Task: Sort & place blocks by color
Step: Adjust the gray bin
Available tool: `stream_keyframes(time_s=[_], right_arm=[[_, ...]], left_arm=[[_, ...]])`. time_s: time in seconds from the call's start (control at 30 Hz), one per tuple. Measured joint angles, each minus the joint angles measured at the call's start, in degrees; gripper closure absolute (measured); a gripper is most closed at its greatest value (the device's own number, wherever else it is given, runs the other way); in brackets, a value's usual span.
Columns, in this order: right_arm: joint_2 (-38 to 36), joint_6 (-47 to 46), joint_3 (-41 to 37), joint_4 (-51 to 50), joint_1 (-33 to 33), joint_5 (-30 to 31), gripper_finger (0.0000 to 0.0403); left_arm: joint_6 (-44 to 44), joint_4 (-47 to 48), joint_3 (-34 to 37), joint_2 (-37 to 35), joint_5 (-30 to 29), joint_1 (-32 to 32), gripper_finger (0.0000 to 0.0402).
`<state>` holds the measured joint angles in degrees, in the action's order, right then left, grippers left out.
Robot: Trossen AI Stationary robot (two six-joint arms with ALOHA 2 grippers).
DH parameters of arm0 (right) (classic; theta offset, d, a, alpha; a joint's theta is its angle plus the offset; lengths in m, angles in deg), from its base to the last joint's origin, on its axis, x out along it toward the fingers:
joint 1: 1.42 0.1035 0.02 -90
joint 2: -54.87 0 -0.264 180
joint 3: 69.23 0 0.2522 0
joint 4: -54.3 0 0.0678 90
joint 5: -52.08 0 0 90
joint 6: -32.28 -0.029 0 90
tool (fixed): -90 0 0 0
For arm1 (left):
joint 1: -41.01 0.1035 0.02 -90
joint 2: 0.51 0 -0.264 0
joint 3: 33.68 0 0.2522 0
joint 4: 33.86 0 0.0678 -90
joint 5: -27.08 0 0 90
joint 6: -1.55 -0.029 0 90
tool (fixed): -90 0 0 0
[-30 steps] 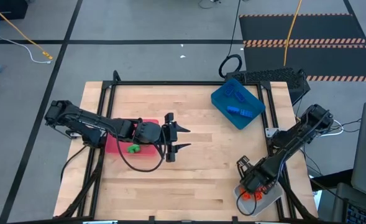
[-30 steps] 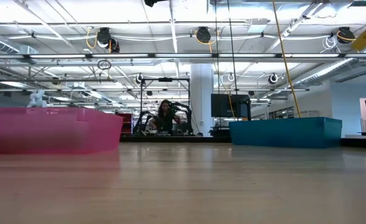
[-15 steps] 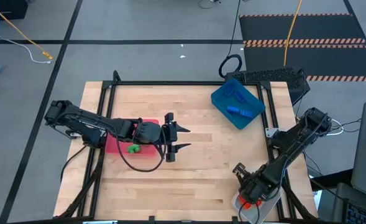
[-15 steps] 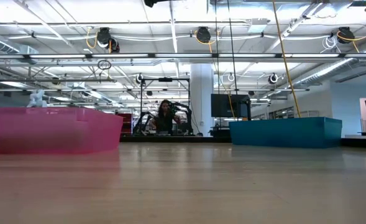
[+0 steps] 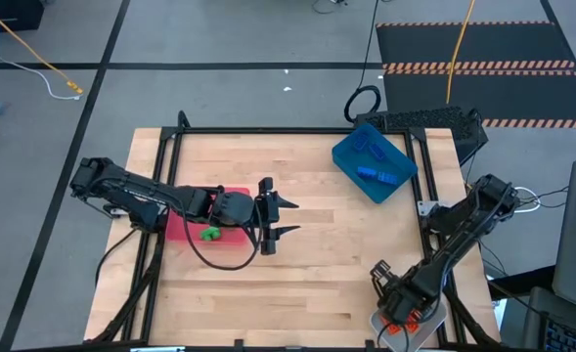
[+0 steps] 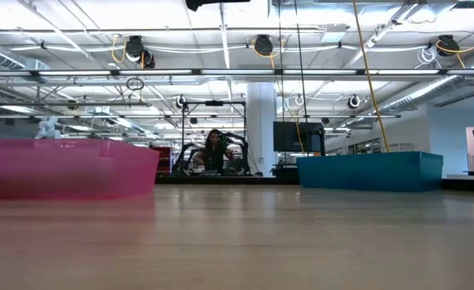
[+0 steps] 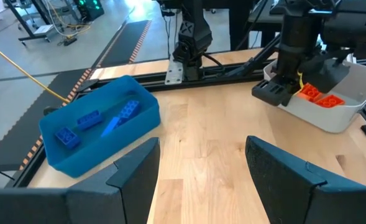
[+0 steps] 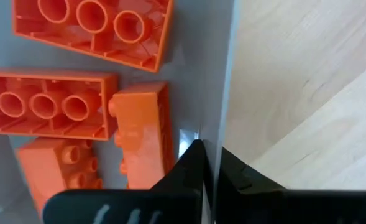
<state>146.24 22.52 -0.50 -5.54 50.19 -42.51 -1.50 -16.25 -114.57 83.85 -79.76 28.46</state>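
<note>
The right pincer [image 5: 397, 311] is clenched with the tray's wall between its fingers, positioned over the clear-grey tray [image 5: 426, 327] at the desk's [image 5: 317, 264] near right corner, where the orange blocks [image 8: 58, 102] lie. The left pincer [image 5: 286, 218] hangs released and empty near the desk centre, just beside the red tray [image 5: 231, 249] holding the green blocks [image 5: 210, 233]. The blue blocks [image 7: 86, 121] lie in the blue tray [image 7: 139, 124] at the far right

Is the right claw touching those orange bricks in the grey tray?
Cannot tell. In the right wrist view the shut right gripper sits beside an orange brick, clenched on the grey tray wall; no clear contact or gap.
</note>
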Motion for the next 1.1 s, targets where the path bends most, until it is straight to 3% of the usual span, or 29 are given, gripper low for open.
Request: stream_keyframes(time_s=[0.33, 0.73, 0.87, 0.97, 1.1], right_arm=[[0.0, -2.8, -0.1, -0.4, 1.5, 0.2, 0.0395], [0.1, -2.4, -0.3, -6.2, 1.3, -1.6, 0.0314], [0.1, 1.1, -0.3, -11.2, 1.3, 1.9, 0.0296], [0.1, 4.8, -0.3, -13.1, 1.2, 4.8, 0.0297], [0.0, 9.7, -0.3, -12.3, 0.9, 6.2, 0.0326]], left_arm=[[0.1, -0.1, 0.0, 0.0, 0.0, 0.0, 0.0160], [0.3, 0.2, 0.0, 0.0, 0.0, 0.0, 0.0160], [0.4, 0.2, 0.0, 0.0, 0.0, 0.0, 0.0160], [0.4, 0.2, 0.0, 0.0, 0.0, 0.0, 0.0160], [0.4, 0.2, 0.0, 0.0, 0.0, 0.0, 0.0160]])
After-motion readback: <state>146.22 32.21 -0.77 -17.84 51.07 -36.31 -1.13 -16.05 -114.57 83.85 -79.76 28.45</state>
